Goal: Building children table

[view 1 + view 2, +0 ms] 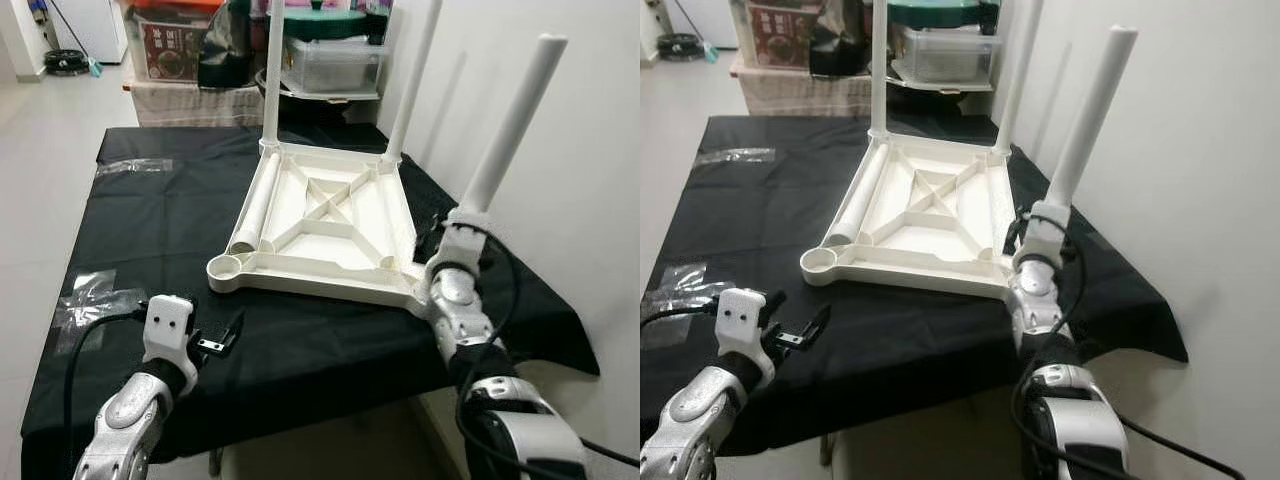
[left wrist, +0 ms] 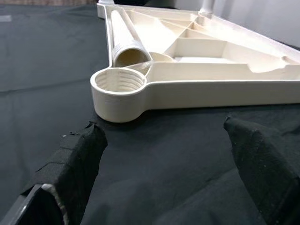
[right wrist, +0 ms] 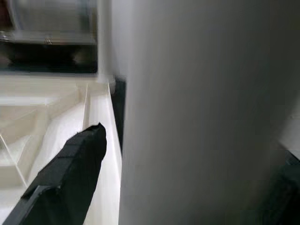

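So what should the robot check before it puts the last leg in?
1. Empty corner socket free and facing up: ok.
2. Loose leg within reach, lying inside the upturned tabletop: ok.
3. Left gripper open, hovering over the black cloth near the socket: ok.
4. Right gripper around the near-right leg: ok.
5. That leg screwed fully in: cannot tell; it leans.
6. Two far legs standing upright: ok.
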`<state>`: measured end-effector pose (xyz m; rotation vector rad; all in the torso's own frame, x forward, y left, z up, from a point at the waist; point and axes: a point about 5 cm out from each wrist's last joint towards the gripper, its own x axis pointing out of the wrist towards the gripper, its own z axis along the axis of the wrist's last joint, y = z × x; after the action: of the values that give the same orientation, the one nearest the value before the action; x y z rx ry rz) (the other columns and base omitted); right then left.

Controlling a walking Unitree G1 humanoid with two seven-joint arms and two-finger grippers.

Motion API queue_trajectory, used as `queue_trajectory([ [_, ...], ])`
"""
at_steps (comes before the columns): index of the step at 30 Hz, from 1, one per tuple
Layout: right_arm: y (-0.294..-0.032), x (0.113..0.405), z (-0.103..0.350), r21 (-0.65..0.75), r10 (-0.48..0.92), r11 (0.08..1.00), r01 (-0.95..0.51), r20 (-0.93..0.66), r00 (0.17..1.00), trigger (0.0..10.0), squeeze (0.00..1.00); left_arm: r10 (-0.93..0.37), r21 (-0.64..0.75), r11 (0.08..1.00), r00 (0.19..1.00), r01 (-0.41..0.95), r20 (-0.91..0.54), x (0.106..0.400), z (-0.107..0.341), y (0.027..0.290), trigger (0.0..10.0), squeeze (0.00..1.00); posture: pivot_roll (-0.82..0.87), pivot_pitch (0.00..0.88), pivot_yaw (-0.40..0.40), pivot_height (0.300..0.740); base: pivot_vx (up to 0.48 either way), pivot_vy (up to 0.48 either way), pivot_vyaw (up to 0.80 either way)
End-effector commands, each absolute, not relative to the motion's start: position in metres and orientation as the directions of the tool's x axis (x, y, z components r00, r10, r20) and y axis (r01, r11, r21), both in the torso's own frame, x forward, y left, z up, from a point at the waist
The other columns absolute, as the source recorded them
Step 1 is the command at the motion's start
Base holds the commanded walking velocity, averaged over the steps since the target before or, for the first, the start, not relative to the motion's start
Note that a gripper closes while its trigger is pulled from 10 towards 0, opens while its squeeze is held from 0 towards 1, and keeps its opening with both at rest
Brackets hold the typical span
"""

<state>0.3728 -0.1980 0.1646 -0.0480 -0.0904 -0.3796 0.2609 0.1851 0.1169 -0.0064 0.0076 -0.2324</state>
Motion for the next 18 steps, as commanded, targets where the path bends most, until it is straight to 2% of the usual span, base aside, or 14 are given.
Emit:
queue_trajectory([
  [1, -0.199, 0.360, 0.163, -0.077, -0.347, 0.931, 0.356, 0.110, 0.931, 10.0, 1.00, -0.235, -0.013, 0.972, 0.972, 0.235, -0.008, 0.260, 0.117, 0.183, 10.0, 0.00, 0.05, 0.000, -0.124, 0.740, 0.000, 0.000, 0.00],
  [3, -0.199, 0.360, 0.163, -0.077, -0.347, 0.931, 0.356, 0.110, 0.931, 10.0, 1.00, -0.235, -0.013, 0.972, 0.972, 0.235, -0.008, 0.260, 0.117, 0.183, 10.0, 0.00, 0.05, 0.000, -0.124, 0.740, 0.000, 0.000, 0.00],
  [4, -0.199, 0.346, 0.160, -0.096, -0.330, 0.935, 0.342, 0.116, 0.937, 10.0, 1.00, -0.233, -0.013, 0.973, 0.973, 0.232, -0.010, 0.259, 0.116, 0.184, 10.0, 0.00, 0.04, 0.000, -0.121, 0.740, 0.000, 0.000, 0.00],
  [5, -0.199, 0.346, 0.160, -0.096, -0.330, 0.935, 0.342, 0.116, 0.937, 10.0, 1.00, -0.233, -0.013, 0.973, 0.973, 0.232, -0.010, 0.259, 0.116, 0.184, 10.0, 0.00, 0.04, 0.000, -0.121, 0.740, 0.000, 0.000, 0.00],
  [6, -0.188, 0.318, 0.150, -0.119, -0.237, 0.962, 0.244, 0.069, 0.969, 10.0, 1.00, -0.232, -0.012, 0.973, 0.973, 0.232, -0.016, 0.258, 0.114, 0.185, 10.0, 0.00, 0.00, 0.000, -0.113, 0.740, 0.000, 0.000, 0.00],
  [8, -0.183, 0.311, 0.147, -0.124, -0.195, 0.972, 0.200, 0.050, 0.980, 10.0, 1.00, -0.232, -0.011, 0.973, 0.973, 0.232, -0.018, 0.257, 0.114, 0.185, 10.0, 0.00, 0.00, 0.000, -0.112, 0.740, 0.000, 0.000, 0.00],
  [10, -0.160, 0.302, 0.141, -0.159, 0.084, 0.983, -0.086, -0.017, 0.996, 10.0, 1.00, -0.230, -0.009, 0.973, 0.973, 0.230, -0.019, 0.257, 0.114, 0.186, 10.0, 0.00, 0.00, 0.000, -0.110, 0.740, 0.000, 0.000, 0.00],
  [11, -0.160, 0.302, 0.141, -0.159, 0.084, 0.983, -0.086, -0.017, 0.996, 10.0, 1.00, -0.230, -0.009, 0.973, 0.973, 0.230, -0.019, 0.257, 0.114, 0.186, 10.0, 0.00, 0.00, 0.000, -0.110, 0.740, 0.000, 0.000, 0.00],
  [12, -0.151, 0.297, 0.134, -0.175, 0.202, 0.961, -0.215, -0.088, 0.975, 10.0, 0.00, -0.228, -0.008, 0.974, 0.973, 0.228, -0.022, 0.257, 0.114, 0.186, 10.0, 0.00, -0.01, 0.000, -0.100, 0.740, 0.000, 0.000, 0.00],
  [13, -0.146, 0.295, 0.128, -0.183, 0.278, 0.933, -0.311, -0.187, 0.942, 10.0, 0.00, -0.227, -0.006, 0.974, 0.974, 0.226, -0.024, 0.257, 0.113, 0.186, 10.0, 0.00, -0.01, 0.000, -0.097, 0.740, 0.000, 0.000, 0.00],
  [14, -0.146, 0.295, 0.128, -0.183, 0.278, 0.933, -0.311, -0.187, 0.942, 10.0, 0.00, -0.227, -0.006, 0.974, 0.974, 0.226, -0.024, 0.257, 0.113, 0.186, 10.0, 0.00, -0.01, 0.000, -0.097, 0.740, 0.000, 0.000, 0.00],
  [16, -0.141, 0.298, 0.135, -0.175, 0.372, 0.895, -0.409, -0.211, 0.904, 10.0, 0.00, -0.209, 0.005, 0.978, 0.978, 0.209, -0.017, 0.257, 0.114, 0.186, 10.0, 0.00, 0.00, 0.000, -0.096, 0.740, 0.000, 0.000, 0.00],
  [18, -0.141, 0.301, 0.139, -0.176, 0.351, 0.906, -0.384, -0.192, 0.916, 10.0, 0.00, -0.192, 0.008, 0.981, 0.981, 0.192, -0.008, 0.258, 0.116, 0.188, 10.0, 0.00, 0.00, 0.000, -0.100, 0.740, 0.000, 0.000, 0.00],
])
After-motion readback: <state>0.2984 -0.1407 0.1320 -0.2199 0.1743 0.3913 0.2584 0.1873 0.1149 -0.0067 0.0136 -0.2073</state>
